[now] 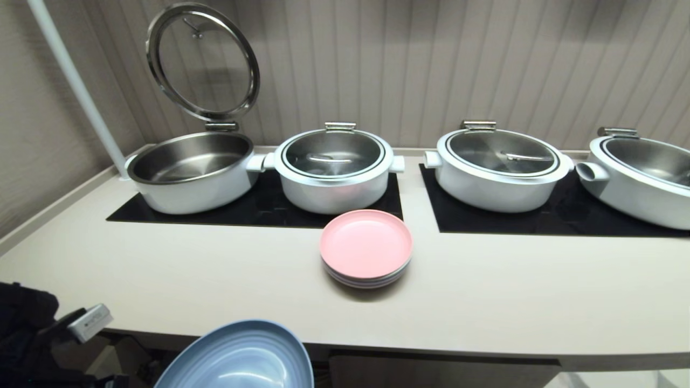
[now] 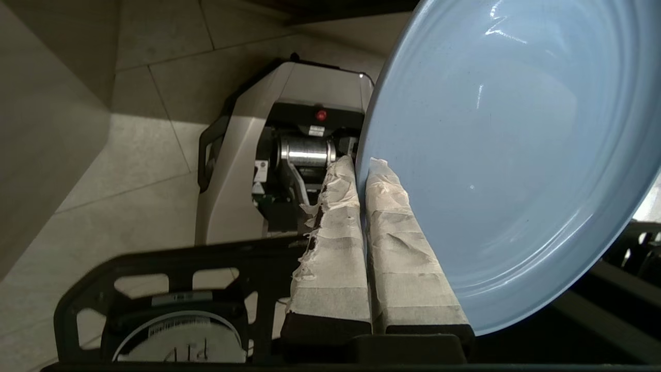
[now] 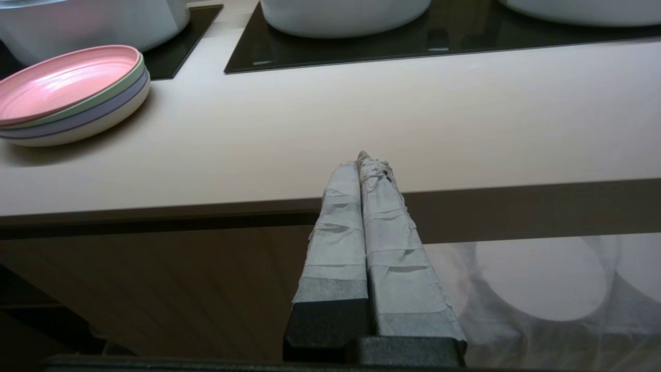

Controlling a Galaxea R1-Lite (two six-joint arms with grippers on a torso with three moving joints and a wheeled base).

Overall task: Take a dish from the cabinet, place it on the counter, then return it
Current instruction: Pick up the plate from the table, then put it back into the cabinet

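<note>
The light blue dish hangs tilted below and in front of the counter's front edge, at the bottom of the head view. My left gripper is shut on the dish's rim, one taped finger on each side of it. Part of my left arm shows at the lower left. My right gripper is shut on nothing, parked level just before the counter edge. Part of the dark inside of the cabinet is in view at the left, beside a brown front panel under the counter; a whitish surface with pale round shapes shows at the right.
A pink-topped stack of plates sits mid-counter. Behind it stand several white pots on black hob panels, the leftmost pot with its lid raised. A white pole rises at the back left. My own base shows on the tiled floor.
</note>
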